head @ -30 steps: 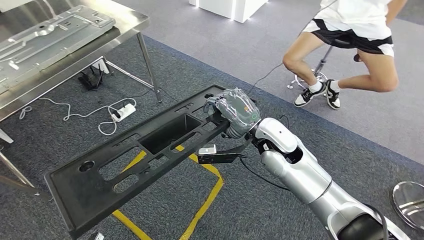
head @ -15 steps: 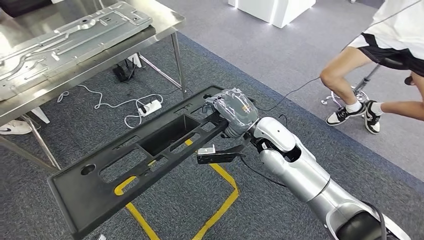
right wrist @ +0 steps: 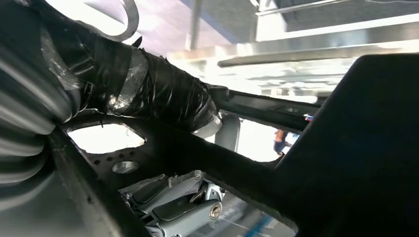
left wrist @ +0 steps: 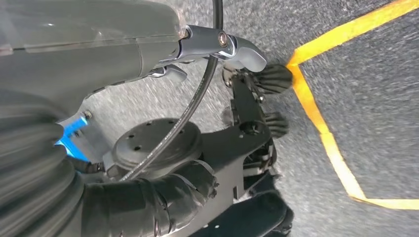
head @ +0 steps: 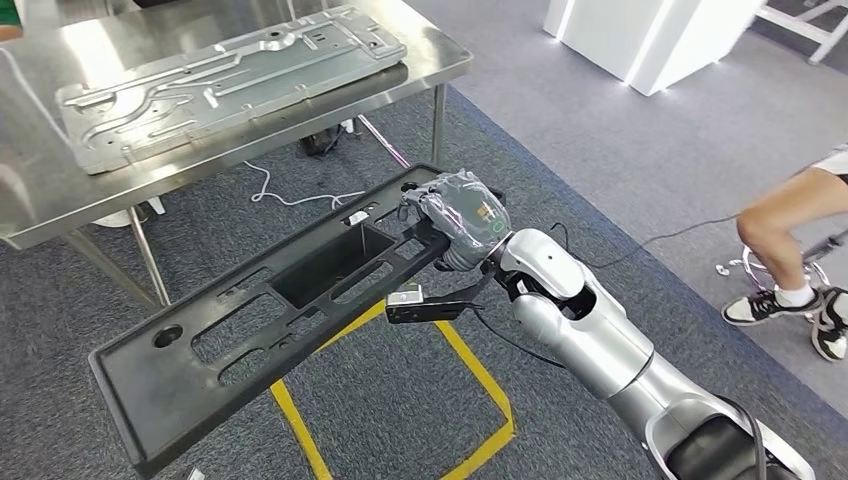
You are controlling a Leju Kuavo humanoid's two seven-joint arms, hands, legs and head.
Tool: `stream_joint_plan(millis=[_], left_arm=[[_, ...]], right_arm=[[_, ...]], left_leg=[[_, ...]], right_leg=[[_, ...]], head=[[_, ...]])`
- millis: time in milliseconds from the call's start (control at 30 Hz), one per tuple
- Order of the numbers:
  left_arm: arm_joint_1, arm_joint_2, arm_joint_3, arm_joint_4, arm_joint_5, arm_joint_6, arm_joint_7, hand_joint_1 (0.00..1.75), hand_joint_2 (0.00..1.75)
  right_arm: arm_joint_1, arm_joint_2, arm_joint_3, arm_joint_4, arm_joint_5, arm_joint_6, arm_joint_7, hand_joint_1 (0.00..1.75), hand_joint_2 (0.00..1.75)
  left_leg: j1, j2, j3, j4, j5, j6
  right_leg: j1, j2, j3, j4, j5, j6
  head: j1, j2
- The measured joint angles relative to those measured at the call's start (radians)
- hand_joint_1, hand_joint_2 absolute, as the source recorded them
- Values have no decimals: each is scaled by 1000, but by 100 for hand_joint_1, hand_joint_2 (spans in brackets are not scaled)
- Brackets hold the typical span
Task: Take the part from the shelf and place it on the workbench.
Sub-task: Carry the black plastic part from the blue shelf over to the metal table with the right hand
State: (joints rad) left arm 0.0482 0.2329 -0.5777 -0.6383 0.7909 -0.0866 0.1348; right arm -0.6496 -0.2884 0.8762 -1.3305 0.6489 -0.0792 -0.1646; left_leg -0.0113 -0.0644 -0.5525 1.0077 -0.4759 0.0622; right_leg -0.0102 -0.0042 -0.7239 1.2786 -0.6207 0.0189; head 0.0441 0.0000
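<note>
Black moulded plastic, long and flat with a deep central pocket and several slots, the part [head: 290,300] hangs in the air over the grey carpet, gripped at one end only by the right hand [head: 462,222], whose fingers are curled over its upper edge with the thumb under it. The rest of the panel reaches far out to the robot's left and sags lower at its free end, so the whole load turns about that one grasp; my worry is that any quick swing of the arm or a step of the robot twists the panel in the fingers and lets it slip or drop. The workbench [head: 440,62], a stainless steel table, stands just ahead and already bears a pressed metal plate [head: 230,80] over much of its top (the bare strip nearest the robot looks narrow). Setting the part down there risks its far end catching the table's edge or leg, or knocking the plate, and if it lands half on it may tip off. A yellow floor marking [head: 480,375] lies beneath, and a seated person's leg [head: 785,225] is well apart to the right. The left hand [left wrist: 123,44] hangs low over the carpet; its fingers are open.
</note>
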Motion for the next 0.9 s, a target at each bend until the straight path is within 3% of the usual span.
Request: stream_joint_plan(millis=[33, 100, 133, 167, 233, 300, 367, 433, 500, 533, 600, 667, 700, 767, 833, 900], left_arm=[[1, -1, -3, 2, 2, 0, -2, 0, 175], [3, -6, -11, 7, 5, 0, -6, 0, 175], [5, -9, -14, 9, 6, 0, -8, 0, 175], [7, -11, -15, 11, 8, 0, -10, 0, 175], [10, -9, -16, 13, 14, 0, -13, 0, 175], [13, -3, -16, 13, 19, 1, -13, 0, 175], [9, 0, -17, 12, 22, 3, -13, 0, 175], [7, 2, -17, 12, 24, 10, -10, 0, 175], [13, 3, -19, 11, 25, 18, -6, 0, 175], [17, 3, -20, 11, 27, 19, -5, 0, 175], [21, 4, -22, 11, 32, 21, -6, 0, 175], [20, 5, -26, 10, 38, 24, -7, 0, 175], [20, 6, -29, 9, 40, 26, -7, 0, 175], [20, 8, -31, 7, 45, 28, -9, 0, 175], [20, 9, -32, 6, 49, 29, -13, 0, 175], [18, 10, -32, 6, 52, 29, -18, 0, 175]], right_arm=[[-5, -4, 0, 3, 4, 0, 2, 175, 175], [-21, -17, 0, 10, 13, 1, 12, 175, 175], [-30, -25, 0, 13, 19, 3, 18, 175, 175], [-40, -33, 0, 15, 25, 5, 24, 175, 175], [-63, -46, 0, 15, 34, 10, 33, 175, 175], [-83, -57, 0, 14, 37, 15, 36, 175, 175], [-90, -62, 0, 14, 37, 19, 37, 175, 175], [-90, -66, 0, 14, 40, 23, 44, 175, 175], [-92, -70, 0, 16, 47, 26, 55, 175, 175], [-96, -73, 0, 18, 50, 27, 60, 175, 175], [-116, -82, 0, 27, 55, 32, 68, 175, 175], [-146, -92, 0, 39, 61, 40, 71, 175, 175], [-161, -96, -1, 46, 65, 43, 72, 175, 175], [-191, -98, -3, 60, 73, 45, 74, 175, 175], [-210, -98, -5, 77, 80, 44, 82, 175, 175], [-212, -97, -6, 95, 84, 43, 91, 175, 175]], left_leg=[[-1, -15, 15, 0, -11, 0], [-1, -41, 35, -1, -31, -4], [1, -53, 41, -4, -39, -8], [3, -62, 45, -6, -43, -13], [3, -70, 54, -4, -41, -22], [-2, -30, 42, 40, -32, -32], [1, 25, -12, 132, -46, -48], [14, 46, -82, 209, -88, -65], [26, 55, -121, 204, -101, -80], [32, 63, -124, 163, -75, -87], [35, 104, -120, 53, 43, -95], [26, 139, -117, -6, 119, -83], [21, 141, -118, -7, 120, -72], [21, 118, -111, -8, 109, -50], [24, 97, -91, -15, 97, -37], [24, 78, -67, -20, 82, -26]], right_leg=[[6, 9, -2, -55, 45, -10], [17, 47, 6, -180, 180, -33], [21, 60, 13, -223, 231, -42], [25, 66, 20, -247, 255, -48], [26, 47, 46, -264, 247, -59], [20, 30, 82, -288, 235, -67], [13, 13, 118, -305, 219, -68], [6, -6, 150, -309, 196, -64], [-3, -27, 187, -308, 165, -54], [-7, -38, 208, -307, 148, -48], [-13, -59, 247, -302, 113, -33], [-10, -79, 269, -302, 86, -15], [-8, -88, 277, -301, 80, -8], [-8, -96, 273, -279, 85, 7], [-13, -66, 227, -190, 99, 12], [-15, -20, 141, -60, 72, 9]], head=[[0, 0], [0, 0], [0, 0], [1, 0], [3, 0], [1, 0], [-1, 0], [-2, 0], [-2, 0], [-2, 0], [-2, 0], [-3, 0], [-3, 0], [-2, 0], [-1, 0], [-1, 0]])
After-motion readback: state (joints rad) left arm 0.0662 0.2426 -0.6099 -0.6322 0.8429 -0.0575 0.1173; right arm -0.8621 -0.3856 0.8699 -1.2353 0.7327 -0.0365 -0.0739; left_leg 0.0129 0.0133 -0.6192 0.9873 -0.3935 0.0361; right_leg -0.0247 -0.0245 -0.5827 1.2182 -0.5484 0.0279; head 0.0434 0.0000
